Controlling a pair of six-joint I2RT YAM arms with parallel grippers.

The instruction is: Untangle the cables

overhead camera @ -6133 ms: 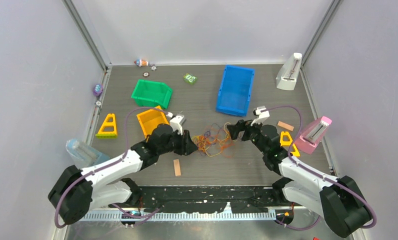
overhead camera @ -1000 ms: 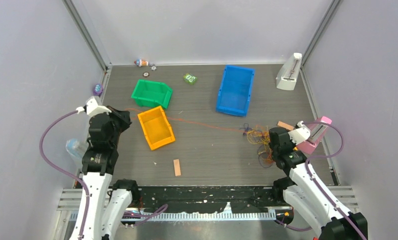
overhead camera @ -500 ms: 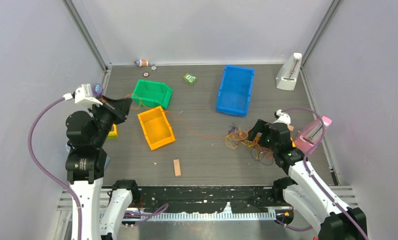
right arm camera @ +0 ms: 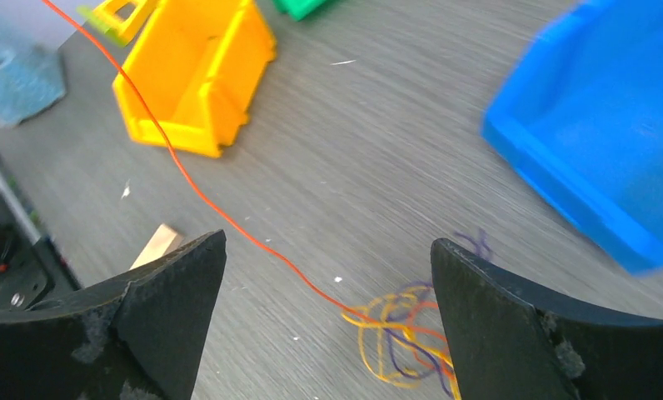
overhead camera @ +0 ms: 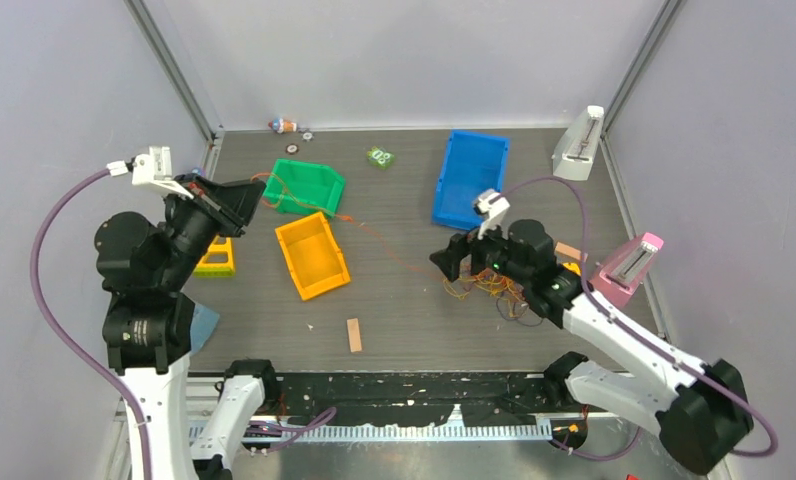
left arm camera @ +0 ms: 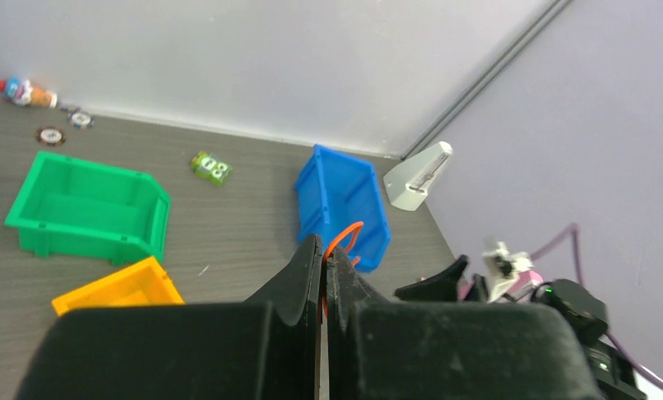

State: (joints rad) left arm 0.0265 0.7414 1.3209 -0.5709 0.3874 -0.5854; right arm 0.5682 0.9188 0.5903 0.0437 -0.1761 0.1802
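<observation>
Hair-thin orange, yellow and purple cables [overhead camera: 489, 285] lie tangled at right; one orange strand [right arm camera: 228, 218] runs slack to the pinching left claw [left arm camera: 322, 250]; the right claw [right arm camera: 327, 242] gapes empty.

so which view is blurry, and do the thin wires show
Right wrist view: blue plastic bin smeared by blur, though the thin orange wire reads crisp. Left wrist view: background sharp, the left gripper a dark mass up close. Top view: even light, sharp, but the wire tangle barely resolves.
</observation>
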